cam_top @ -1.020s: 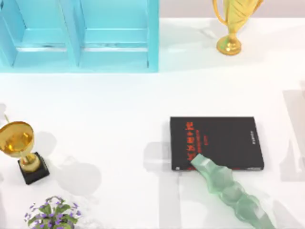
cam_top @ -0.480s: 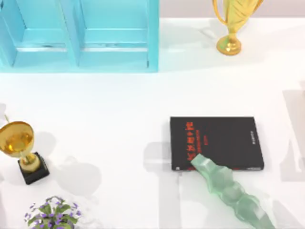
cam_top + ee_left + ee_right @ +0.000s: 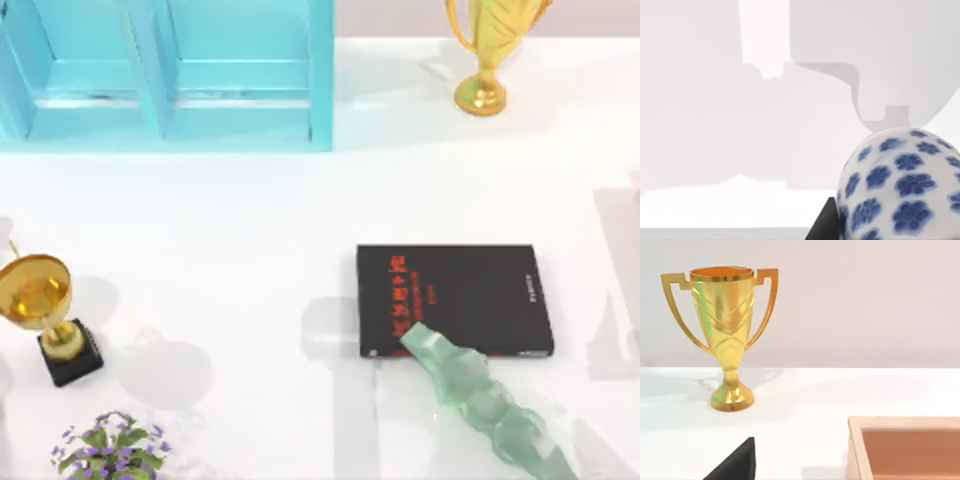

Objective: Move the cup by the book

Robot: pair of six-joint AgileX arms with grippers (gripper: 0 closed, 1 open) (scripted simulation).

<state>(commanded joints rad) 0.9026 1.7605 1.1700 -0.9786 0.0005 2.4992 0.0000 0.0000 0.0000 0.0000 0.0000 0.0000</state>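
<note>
Claw state: I cannot tell, for either arm, whether it is apart, together or clamped on anything.

Nearest, left wrist view: the cup (image 3: 900, 185), white with blue flowers, is cut off by the frame edge, so rim and foot are hidden. A black fingertip of my left claw sits just beside it. Touching or apart: cannot tell. Beyond lies white table (image 3: 715, 150) with grey shadows.

Top view, near edge: a purple-flowered plant (image 3: 110, 445) at the left, partly cut off. A pale green glassy object (image 3: 480, 395) runs in from the near right, lumpy, its make hard to tell. Its tip overlaps the book's near long edge and hides part of the red lettering.

Next back, far left: a gold trophy on black base (image 3: 45, 310), bowl clipped by the frame.

The book lies flat, centre-right. Its left, far and right edges are open, with wide bare table to its left and behind.

Far side: a blue shelf unit (image 3: 170, 75) at the left, top cut off. A second gold trophy (image 3: 487, 50) at the right, cut off above the stem.

Right wrist view: a pinkish tray (image 3: 905, 447), partly cut off, stands near a black fingertip of my right claw.
</note>
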